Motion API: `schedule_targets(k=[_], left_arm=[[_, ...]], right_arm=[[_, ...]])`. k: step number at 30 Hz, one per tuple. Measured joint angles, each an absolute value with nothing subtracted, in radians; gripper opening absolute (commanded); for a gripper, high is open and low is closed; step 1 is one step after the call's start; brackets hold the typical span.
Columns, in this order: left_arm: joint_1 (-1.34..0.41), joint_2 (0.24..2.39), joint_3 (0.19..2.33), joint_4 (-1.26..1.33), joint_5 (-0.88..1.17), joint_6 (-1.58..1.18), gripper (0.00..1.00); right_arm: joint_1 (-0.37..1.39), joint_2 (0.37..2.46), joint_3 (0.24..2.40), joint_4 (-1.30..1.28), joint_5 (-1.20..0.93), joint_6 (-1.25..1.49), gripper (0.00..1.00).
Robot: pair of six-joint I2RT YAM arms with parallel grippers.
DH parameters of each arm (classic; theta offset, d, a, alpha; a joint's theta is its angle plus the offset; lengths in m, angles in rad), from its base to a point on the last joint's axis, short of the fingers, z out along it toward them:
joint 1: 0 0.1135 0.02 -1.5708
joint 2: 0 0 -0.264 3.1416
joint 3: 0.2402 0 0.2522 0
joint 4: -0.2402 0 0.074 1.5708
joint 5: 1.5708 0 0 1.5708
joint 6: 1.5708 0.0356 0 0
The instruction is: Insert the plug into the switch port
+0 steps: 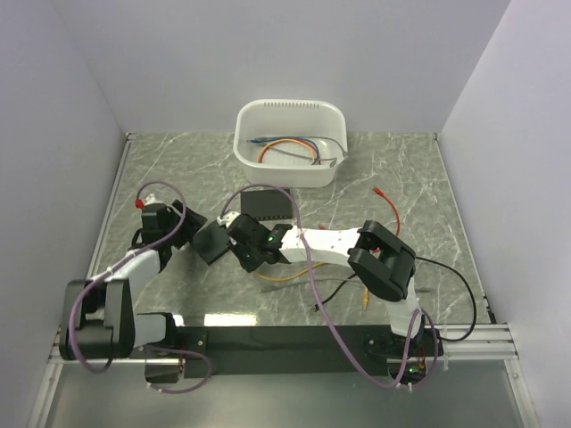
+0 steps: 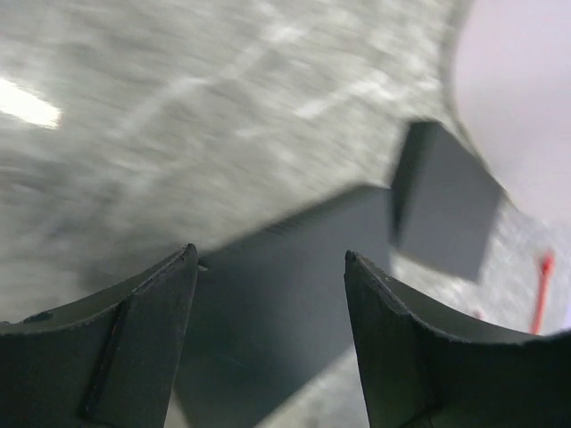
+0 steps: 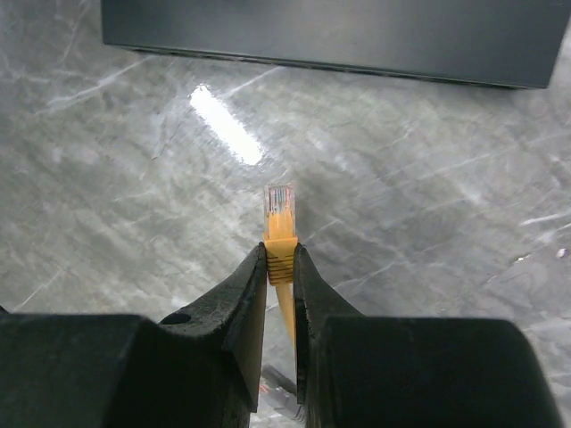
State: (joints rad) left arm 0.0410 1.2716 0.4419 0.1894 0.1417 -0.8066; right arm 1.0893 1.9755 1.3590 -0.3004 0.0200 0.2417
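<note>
The dark switch (image 1: 268, 205) lies flat on the marble table, in front of the white bin. In the right wrist view it is a dark slab (image 3: 330, 31) across the top. My right gripper (image 3: 280, 250) is shut on the yellow plug (image 3: 279, 234). The plug's clear tip points at the switch, with bare table between them. In the top view the right gripper (image 1: 235, 225) is just in front of the switch's near corner. My left gripper (image 1: 212, 241) is beside it to the left, open and empty (image 2: 268, 259). Blurred dark shapes (image 2: 268, 303) lie beyond its fingers.
A white bin (image 1: 290, 109) holding coiled cables stands at the back centre. A red cable (image 1: 389, 203) lies right of the switch. The yellow cable (image 1: 285, 276) and a black cable (image 1: 343, 287) trail under the right arm. Walls close in on the left, right and back.
</note>
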Motion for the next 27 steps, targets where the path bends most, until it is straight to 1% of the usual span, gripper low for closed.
schedule_targets(k=[6,9,13,17,21,24,27], left_arm=[[-0.036,1.147,0.389,0.174,0.143,-0.834,0.72],[-0.041,1.124,0.363,0.166,0.141,-0.837,0.72],[-0.041,1.123,0.384,0.134,0.107,-0.832,0.74],[-0.039,1.166,0.469,0.084,0.06,-0.821,0.73],[-0.016,1.28,0.556,0.089,0.043,-0.805,0.71],[-0.009,1.342,0.55,0.097,0.044,-0.805,0.7],[-0.023,1.356,0.513,0.104,0.044,-0.806,0.7]], right_arm=[[1.098,1.975,1.359,-0.307,0.027,0.241,0.0],[1.1,1.975,1.359,-0.309,0.027,0.241,0.0],[1.104,1.975,1.359,-0.311,0.033,0.241,0.0],[1.108,1.976,1.359,-0.311,0.038,0.24,0.0],[1.109,1.976,1.359,-0.311,0.046,0.236,0.0],[1.109,1.976,1.359,-0.311,0.049,0.232,0.0],[1.109,1.976,1.359,-0.309,0.054,0.225,0.0]])
